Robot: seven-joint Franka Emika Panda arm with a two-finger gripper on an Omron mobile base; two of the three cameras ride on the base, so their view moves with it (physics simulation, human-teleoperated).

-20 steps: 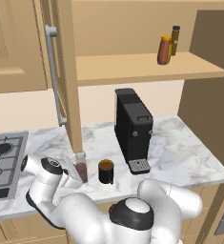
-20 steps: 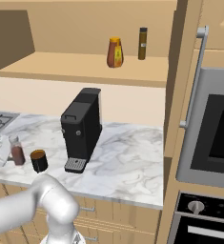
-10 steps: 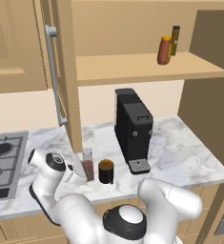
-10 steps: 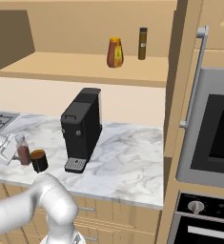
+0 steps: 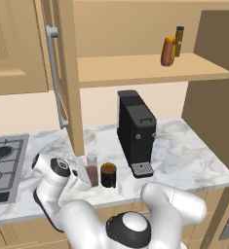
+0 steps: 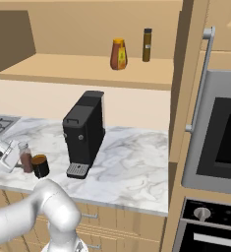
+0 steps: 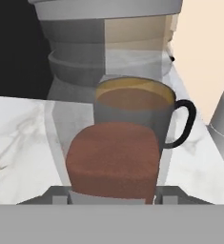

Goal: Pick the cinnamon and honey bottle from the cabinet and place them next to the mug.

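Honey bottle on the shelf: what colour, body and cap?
The honey bottle has an orange-brown body and yellow-orange cap; clearest in the right base view.

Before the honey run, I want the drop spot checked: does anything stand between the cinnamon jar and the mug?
Nothing visible does. The cinnamon jar, in the hand, stands upright on the counter right beside the mug.

One cinnamon (image 5: 92, 168), one mug (image 5: 108, 174), two bottles, one coffee machine (image 5: 136, 132).
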